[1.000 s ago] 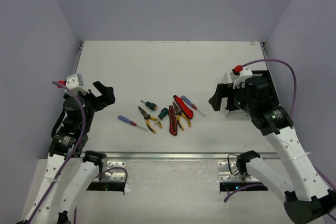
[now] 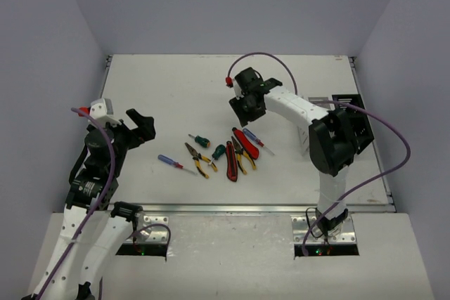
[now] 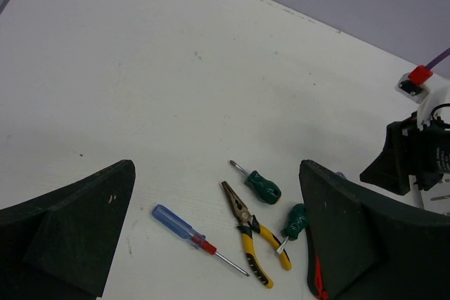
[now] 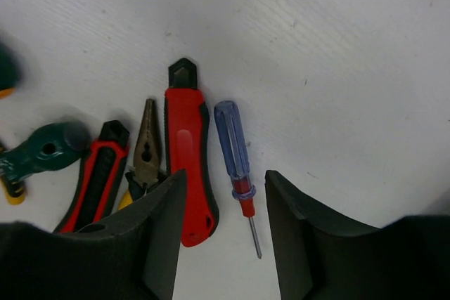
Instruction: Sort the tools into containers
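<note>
Pick step, judged: right pincer [image 4: 223, 201] hovers jaws apart above blue-handled screwdriver [image 4: 232, 138]; red cutter [image 4: 186, 152] crowds one finger; next needs centred descent, closing; left pincer [image 3: 216, 166] apart, empty.

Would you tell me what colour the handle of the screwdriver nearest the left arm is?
Blue, with a red collar; the left wrist view shows the screwdriver best.

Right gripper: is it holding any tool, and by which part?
Nothing is held. The right gripper hangs open above a blue-handled screwdriver, clasping nothing. The left gripper is open and empty too.
</note>
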Action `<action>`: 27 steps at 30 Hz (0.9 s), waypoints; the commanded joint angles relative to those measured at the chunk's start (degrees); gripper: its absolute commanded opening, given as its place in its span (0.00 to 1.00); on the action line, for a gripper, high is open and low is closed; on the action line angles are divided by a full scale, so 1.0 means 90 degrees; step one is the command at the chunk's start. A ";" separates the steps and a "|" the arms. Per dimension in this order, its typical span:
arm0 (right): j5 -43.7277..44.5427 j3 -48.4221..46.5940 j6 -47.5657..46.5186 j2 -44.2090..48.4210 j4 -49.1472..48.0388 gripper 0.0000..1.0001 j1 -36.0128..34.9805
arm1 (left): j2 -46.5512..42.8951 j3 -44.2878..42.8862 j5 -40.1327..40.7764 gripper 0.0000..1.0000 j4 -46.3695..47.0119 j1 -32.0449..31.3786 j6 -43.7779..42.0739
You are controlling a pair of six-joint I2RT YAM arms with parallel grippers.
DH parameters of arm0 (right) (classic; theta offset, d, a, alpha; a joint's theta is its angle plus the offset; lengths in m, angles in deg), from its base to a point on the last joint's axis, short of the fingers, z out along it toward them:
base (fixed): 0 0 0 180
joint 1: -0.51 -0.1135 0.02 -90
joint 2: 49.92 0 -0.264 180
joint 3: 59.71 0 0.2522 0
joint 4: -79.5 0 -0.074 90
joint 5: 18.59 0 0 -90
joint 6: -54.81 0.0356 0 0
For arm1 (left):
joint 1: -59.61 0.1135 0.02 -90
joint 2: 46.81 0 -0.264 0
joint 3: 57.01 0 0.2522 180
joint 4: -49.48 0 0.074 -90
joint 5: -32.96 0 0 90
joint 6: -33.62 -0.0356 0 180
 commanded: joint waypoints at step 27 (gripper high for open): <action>0.0364 0.0552 -0.0455 -0.0979 -0.0851 0.07 0.0148 | -0.0147 0.0000 -0.0185 1.00 0.0295 0.0008 -0.0125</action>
